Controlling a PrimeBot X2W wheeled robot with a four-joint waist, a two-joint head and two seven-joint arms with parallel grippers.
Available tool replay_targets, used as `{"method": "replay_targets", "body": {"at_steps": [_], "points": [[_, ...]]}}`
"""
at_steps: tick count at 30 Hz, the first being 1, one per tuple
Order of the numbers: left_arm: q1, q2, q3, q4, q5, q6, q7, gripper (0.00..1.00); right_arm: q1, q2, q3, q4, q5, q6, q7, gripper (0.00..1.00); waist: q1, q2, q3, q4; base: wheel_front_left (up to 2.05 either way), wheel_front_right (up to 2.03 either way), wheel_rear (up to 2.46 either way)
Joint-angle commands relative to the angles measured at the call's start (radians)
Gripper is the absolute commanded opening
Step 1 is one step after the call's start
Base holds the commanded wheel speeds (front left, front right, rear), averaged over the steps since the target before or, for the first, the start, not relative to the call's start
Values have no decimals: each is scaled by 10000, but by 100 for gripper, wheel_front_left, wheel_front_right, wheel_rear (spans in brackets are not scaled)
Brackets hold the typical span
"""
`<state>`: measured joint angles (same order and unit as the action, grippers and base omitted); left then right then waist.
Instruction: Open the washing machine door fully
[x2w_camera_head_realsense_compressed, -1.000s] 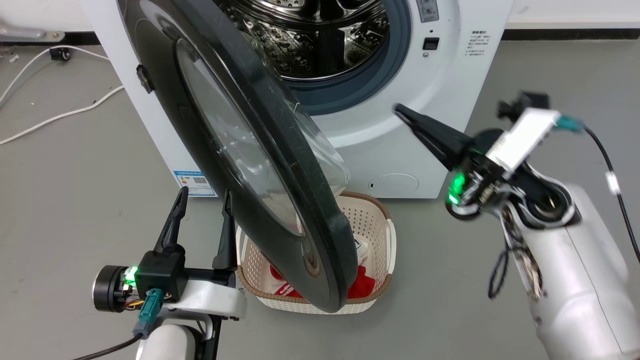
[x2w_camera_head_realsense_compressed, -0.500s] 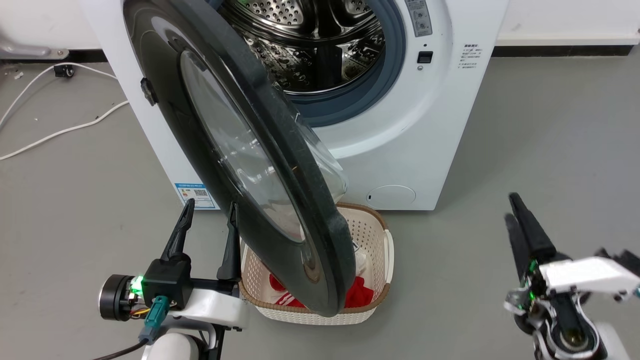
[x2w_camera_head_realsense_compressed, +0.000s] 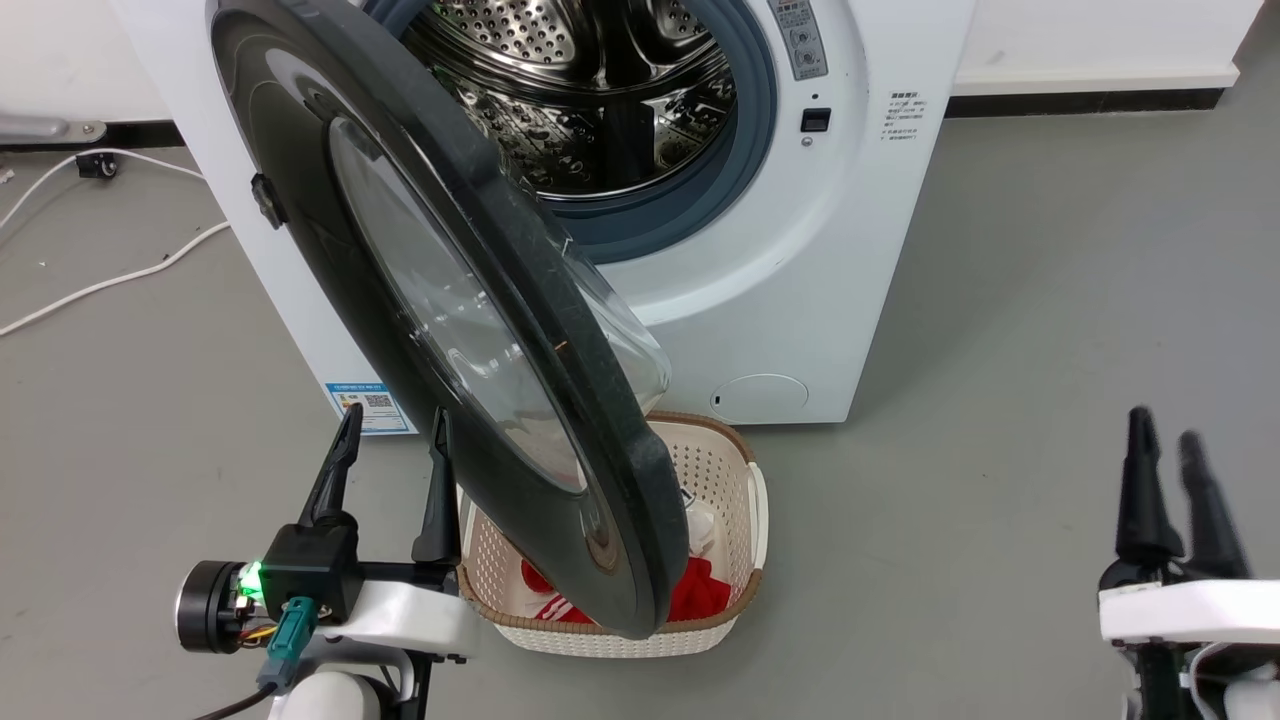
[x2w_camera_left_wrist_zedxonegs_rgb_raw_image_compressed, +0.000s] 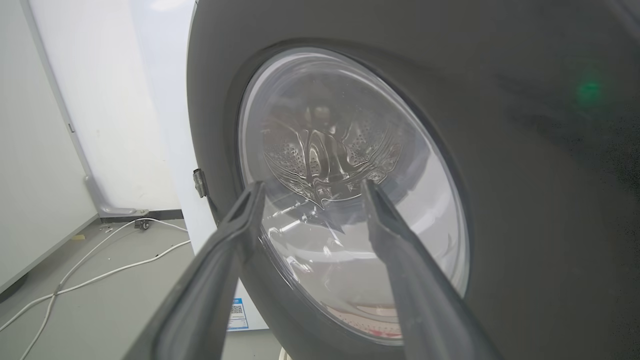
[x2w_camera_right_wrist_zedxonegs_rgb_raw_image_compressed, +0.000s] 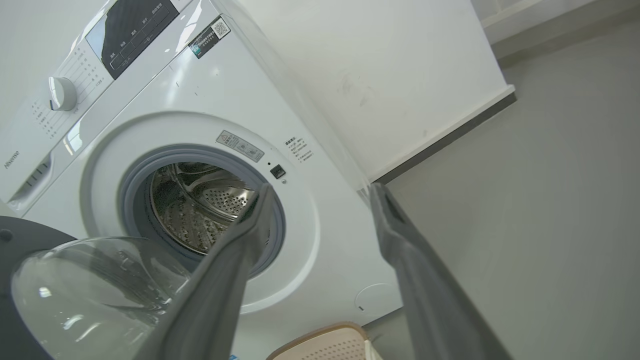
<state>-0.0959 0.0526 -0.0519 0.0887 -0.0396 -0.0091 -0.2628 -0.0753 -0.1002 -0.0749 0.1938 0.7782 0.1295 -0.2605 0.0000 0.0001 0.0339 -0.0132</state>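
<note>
Grey concrete floor (x2w_camera_head_realsense_compressed: 1000, 300), head view: white front-loading washing machine (x2w_camera_head_realsense_compressed: 800, 300) with steel drum (x2w_camera_head_realsense_compressed: 580, 110) exposed. The large round black-rimmed washing machine door with its clear glass bowl centre (x2w_camera_head_realsense_compressed: 450, 330) stands swung out, part open, hinged at the machine's left. Its lower edge hangs over a cream perforated plastic basket (x2w_camera_head_realsense_compressed: 745, 490) holding red and white cloth (x2w_camera_head_realsense_compressed: 700, 595). Left gripper (x2w_camera_head_realsense_compressed: 394, 420) has its fingers spread, the inner one just beside the door's outer face; contact can't be judged. Right gripper (x2w_camera_head_realsense_compressed: 1165, 430) is spread, well apart from the machine, holding nothing.

Left wrist view: fingers apart, pointing at the door's glass, nothing between them.

Right wrist view: fingers apart, drum opening beyond, glass bowl at lower left.
</note>
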Motion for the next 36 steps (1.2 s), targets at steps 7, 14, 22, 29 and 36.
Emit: {"method": "replay_targets", "body": {"at_steps": [7, 14, 22, 29, 36], "points": [[94, -8, 152, -88, 41, 32, -28, 100, 370, 476, -815, -2130, -4996, 11, -38, 100, 0, -1, 22, -10, 0, 0, 0], [46, -11, 205, -112, 86, -6, -28, 100, 792, 508, -83, -2690, -6985, 11, -40, 100, 0, -1, 114, -7, 0, 0, 0], [-19, -14, 192, -106, 112, -36, -28, 100, 791, 509, 180, -2134, -7172, 11, -41, 100, 0, -1, 166, 0, 0, 0, 0], [0, -18, 167, -153, 180, -12, -28, 100, 634, 511, 134, -1857, -7032, 11, -42, 100, 0, -1, 197, -42, 0, 0, 0], [-33, -19, 158, -258, 158, -43, -28, 0, 586, 511, 176, -1792, -6988, 11, -42, 100, 0, -1, 239, -64, 0, 0, 0]]}}
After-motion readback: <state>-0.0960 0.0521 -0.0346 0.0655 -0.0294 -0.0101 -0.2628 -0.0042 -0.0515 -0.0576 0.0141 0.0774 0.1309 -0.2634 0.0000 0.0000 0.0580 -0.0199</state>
